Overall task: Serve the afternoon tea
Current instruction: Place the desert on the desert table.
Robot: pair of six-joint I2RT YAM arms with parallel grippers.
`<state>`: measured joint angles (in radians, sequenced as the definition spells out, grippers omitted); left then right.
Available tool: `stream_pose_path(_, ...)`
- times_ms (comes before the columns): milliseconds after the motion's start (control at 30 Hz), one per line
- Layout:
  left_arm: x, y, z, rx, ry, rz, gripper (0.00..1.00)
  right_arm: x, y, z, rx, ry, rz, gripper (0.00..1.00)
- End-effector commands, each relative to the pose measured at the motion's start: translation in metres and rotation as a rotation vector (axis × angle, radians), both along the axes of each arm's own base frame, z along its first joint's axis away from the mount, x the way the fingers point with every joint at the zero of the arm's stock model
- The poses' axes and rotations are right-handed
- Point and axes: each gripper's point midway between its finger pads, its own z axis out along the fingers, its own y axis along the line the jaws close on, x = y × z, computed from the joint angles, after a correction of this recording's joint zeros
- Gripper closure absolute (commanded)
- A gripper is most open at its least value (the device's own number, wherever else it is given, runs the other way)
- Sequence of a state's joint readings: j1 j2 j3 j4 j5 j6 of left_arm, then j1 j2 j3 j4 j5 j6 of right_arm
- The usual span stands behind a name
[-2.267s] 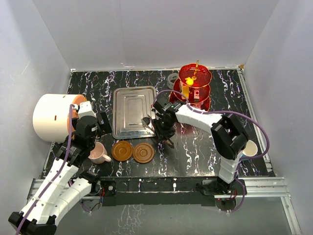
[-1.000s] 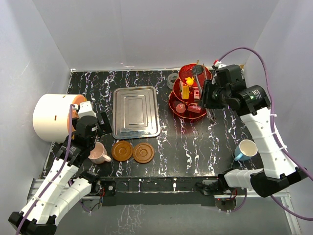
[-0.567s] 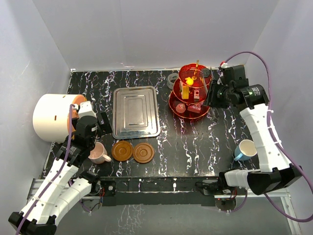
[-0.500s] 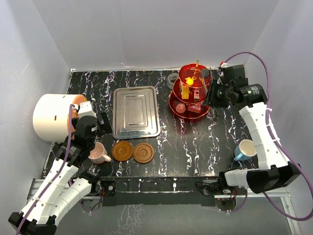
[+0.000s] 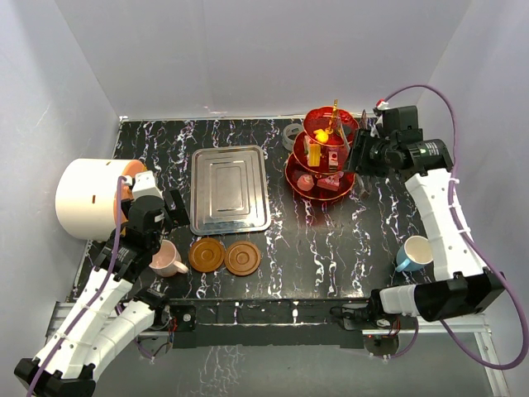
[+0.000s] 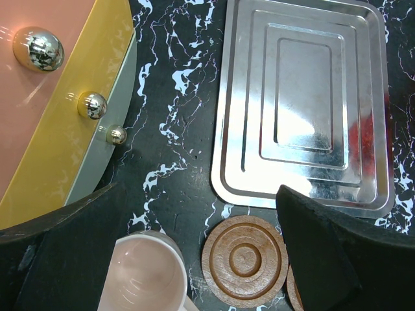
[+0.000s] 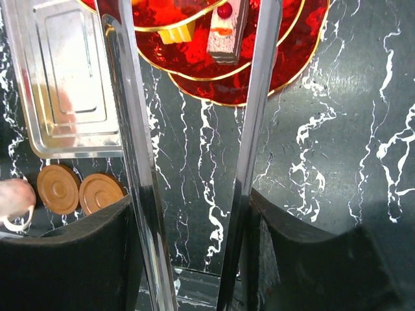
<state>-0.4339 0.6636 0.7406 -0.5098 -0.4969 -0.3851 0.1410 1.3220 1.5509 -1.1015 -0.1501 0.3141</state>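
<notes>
Status from my end. Right pincer (image 7: pixel 191 207) is part closed on a pair of steel tongs (image 7: pixel 256 116), with one blade against each finger. The blades stand apart and I see nothing pinched between them (the tips run off the top of the wrist view, so I can't vouch for those). The pincer hangs just beside the red three-tier stand (image 5: pixel 326 157) at the far right of the worktop (image 5: pixel 331 240), tongs pointing over the tiers.

The stand is loaded. A cake slice with a cherry (image 7: pixel 227 29) and a yellow sweet (image 7: pixel 178 32) lie on the tiers under the tongs, and more pink pieces (image 5: pixel 331 186) sit on a lower tier. I can find no loose sweets on the worktop, so I judge the sweets part mostly or fully done.

Left pincer (image 6: pixel 201 214) is wide open and holds nothing. It hovers over the pink cup (image 6: pixel 146 275) and the nearer brown saucer (image 6: pixel 245 259).

Left to do, as I read it: the cups. The pink cup stands on the worktop just beside that saucer, not on it. Second saucer (image 5: pixel 242 258) is bare too. Blue cup (image 5: pixel 413 252) sits well apart, at the near right of the worktop. The white drum (image 5: pixel 87 197) isn't part of this. I'd call it roughly halfway.
</notes>
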Motion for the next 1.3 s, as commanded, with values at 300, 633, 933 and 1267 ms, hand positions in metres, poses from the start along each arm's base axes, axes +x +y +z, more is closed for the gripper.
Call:
stream_pose_path(300,0.001,0.001,0.007,0.004,-0.016,-0.004,0.01,-0.029,0.057,0.111,0.284,-0.344,0.269,0.62)
stream_pose_path(633,-0.001,0.007,0.011,0.009,-0.033,0.027,0.01,-0.036,0.209,0.032,0.200,-0.179,0.520,0.60)
stream_pose_path(933,-0.006,0.014,0.024,-0.013,-0.105,0.053,0.01,0.010,0.295,-0.109,0.151,0.007,0.541,0.59)
stream_pose_path(1267,-0.005,0.015,0.026,-0.012,-0.114,0.062,0.01,0.032,0.325,-0.185,0.098,0.111,0.527,0.57)
